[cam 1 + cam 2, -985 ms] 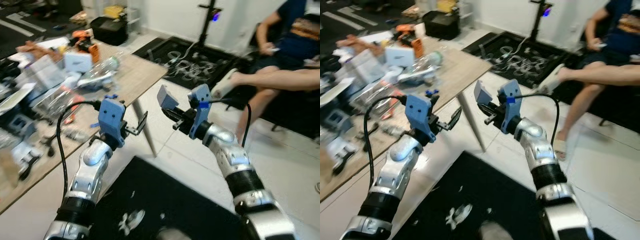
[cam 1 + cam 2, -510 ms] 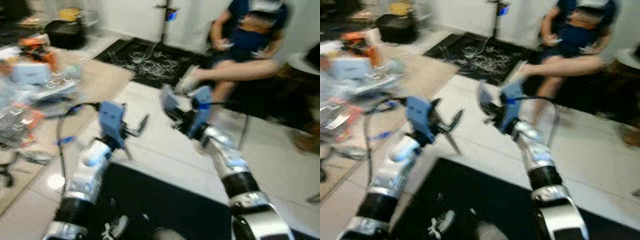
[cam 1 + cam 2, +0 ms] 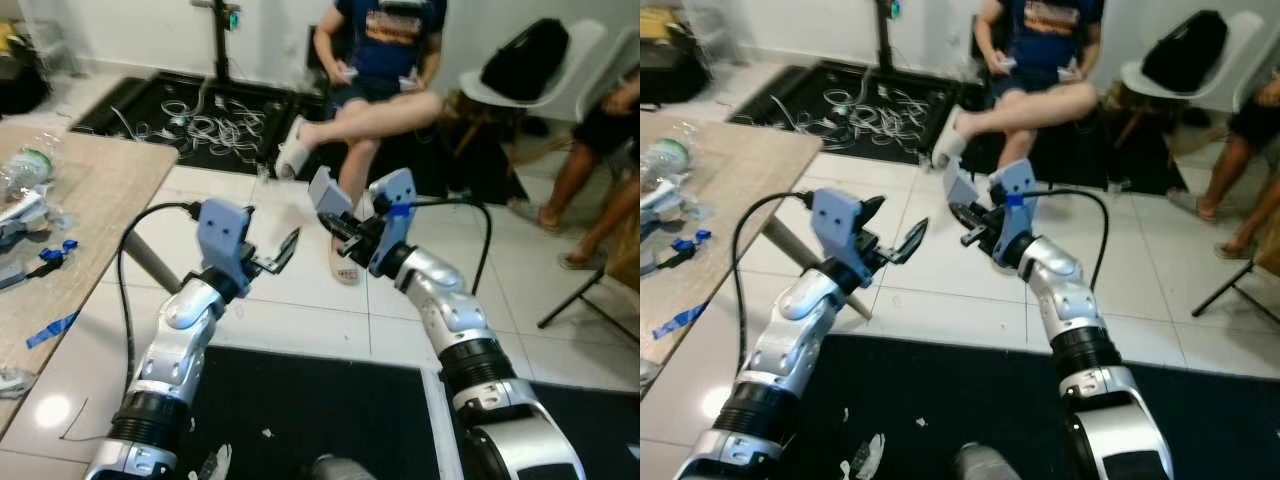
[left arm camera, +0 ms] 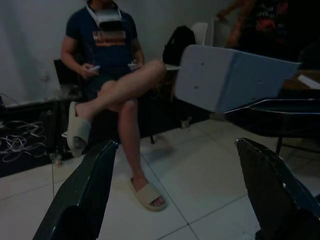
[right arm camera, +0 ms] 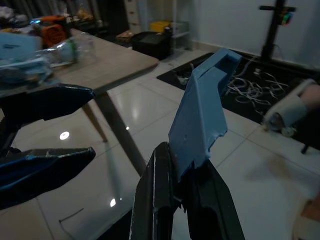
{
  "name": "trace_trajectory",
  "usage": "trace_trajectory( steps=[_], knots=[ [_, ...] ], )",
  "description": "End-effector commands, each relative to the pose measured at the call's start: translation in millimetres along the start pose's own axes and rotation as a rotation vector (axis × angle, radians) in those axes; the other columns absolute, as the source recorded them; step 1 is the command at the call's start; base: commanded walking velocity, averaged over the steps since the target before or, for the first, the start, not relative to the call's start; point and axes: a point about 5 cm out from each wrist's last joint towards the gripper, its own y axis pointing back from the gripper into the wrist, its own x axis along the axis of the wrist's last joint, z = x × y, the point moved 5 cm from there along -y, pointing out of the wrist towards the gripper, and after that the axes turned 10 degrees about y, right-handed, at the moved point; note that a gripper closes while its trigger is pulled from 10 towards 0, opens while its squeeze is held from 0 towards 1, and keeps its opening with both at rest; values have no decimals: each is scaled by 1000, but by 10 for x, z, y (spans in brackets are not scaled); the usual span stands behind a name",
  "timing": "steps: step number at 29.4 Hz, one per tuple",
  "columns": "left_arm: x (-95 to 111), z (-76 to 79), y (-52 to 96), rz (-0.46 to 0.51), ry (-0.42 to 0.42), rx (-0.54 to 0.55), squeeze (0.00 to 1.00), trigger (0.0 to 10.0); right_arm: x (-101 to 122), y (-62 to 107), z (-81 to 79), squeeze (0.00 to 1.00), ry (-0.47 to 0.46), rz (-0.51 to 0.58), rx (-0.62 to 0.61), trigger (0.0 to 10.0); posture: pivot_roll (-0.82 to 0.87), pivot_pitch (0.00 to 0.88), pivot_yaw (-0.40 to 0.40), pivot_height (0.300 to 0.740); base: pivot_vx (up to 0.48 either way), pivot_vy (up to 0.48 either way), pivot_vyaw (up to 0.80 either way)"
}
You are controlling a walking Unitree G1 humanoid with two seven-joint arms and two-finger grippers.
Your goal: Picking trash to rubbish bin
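My right gripper (image 3: 338,222) is shut on a pale blue flat piece of trash (image 3: 325,190), held upright at chest height over the white tiles. In the right wrist view the piece (image 5: 202,117) stands clamped between the two black fingers (image 5: 160,200). My left gripper (image 3: 283,252) hangs open and empty a short way to the left of it, fingertips pointing toward the piece. The left wrist view has its two fingers (image 4: 82,195) spread wide, with the held piece (image 4: 225,77) beyond them.
A wooden table (image 3: 95,190) with a bottle (image 3: 25,165) and clutter is at the left. A person (image 3: 385,60) sits straight ahead with crossed legs, a sandal (image 3: 343,262) on the floor. A white chair (image 3: 530,65), another person (image 3: 610,140), a cable mat (image 3: 200,110) and a black mat (image 3: 320,410).
The camera has swung to the right: the table slid to the left and the seated person came to the centre. Both arms have swung along with it, and the right gripper still holds the piece.
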Motion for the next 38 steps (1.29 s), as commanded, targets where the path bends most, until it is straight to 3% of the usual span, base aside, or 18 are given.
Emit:
trace_trajectory(
  steps=[1,21,25,38],
  knots=[
    [-17,5,-3,-12,6,-7,0,10000,5,17,43,0,-1,-1,-8,10000,-18,0,-39,740,0,0,-769],
    [10,9,-24,-8,6,-11,0,10000,29,5,56,0,-4,2,-3,10000,-18,0,-39,740,0,0,-769],
    [18,4,-30,-8,-8,-5,0,10000,59,8,62,0,-8,23,-5,10000,-18,0,-39,740,0,0,0],
    [20,7,-42,-12,-7,-4,0,10000,68,4,50,0,-7,24,2,10000,-19,0,-37,740,0,-451,0]
  ],
)
